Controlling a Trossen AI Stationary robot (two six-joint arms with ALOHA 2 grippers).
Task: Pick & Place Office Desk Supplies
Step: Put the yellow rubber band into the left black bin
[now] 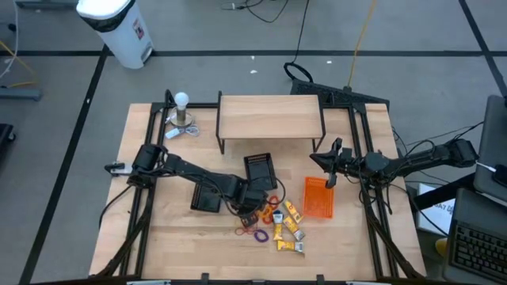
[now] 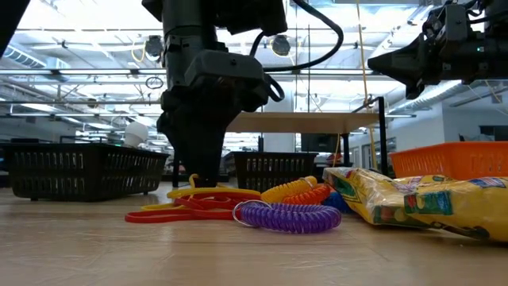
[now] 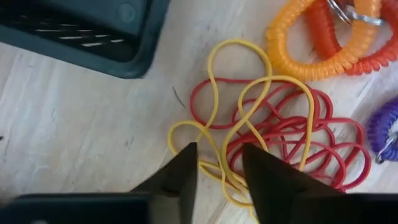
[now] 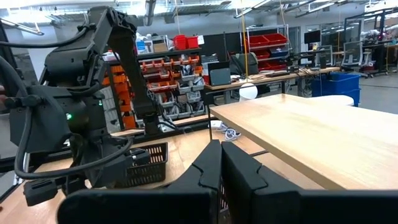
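Reaching down near the table's centre, the left gripper (image 3: 217,168) stands over a tangle of yellow rubber bands (image 3: 239,112) and red rubber bands (image 3: 292,140); its two dark fingers (image 3: 180,171) are a little apart, straddling a yellow strand on the wood, and I cannot tell whether that strand is pinched. In the low view this gripper (image 2: 197,171) comes straight down with its tips at the pile. Taking the high view as a clock face with twelve at the far edge, the loose supplies lie at about five o'clock from the table's middle: an orange coil band (image 3: 317,50) and a red coil (image 3: 329,28) lie just beside the flat bands, a purple coil (image 2: 287,215) lies nearest the low camera, and the yellow packets (image 1: 288,229) with blue-white marks cluster at about four o'clock from the bands. An orange basket (image 1: 318,196) sits at three o'clock from the pile, a black basket (image 1: 260,169) at twelve, and another black basket (image 1: 207,199) at nine. A wooden shelf (image 1: 269,117) stands at twelve o'clock on the table (image 1: 158,237), with a white ball on a stand (image 1: 182,101) at ten. The right gripper (image 4: 221,165) waits raised at the three o'clock side, fingers pressed together, holding nothing
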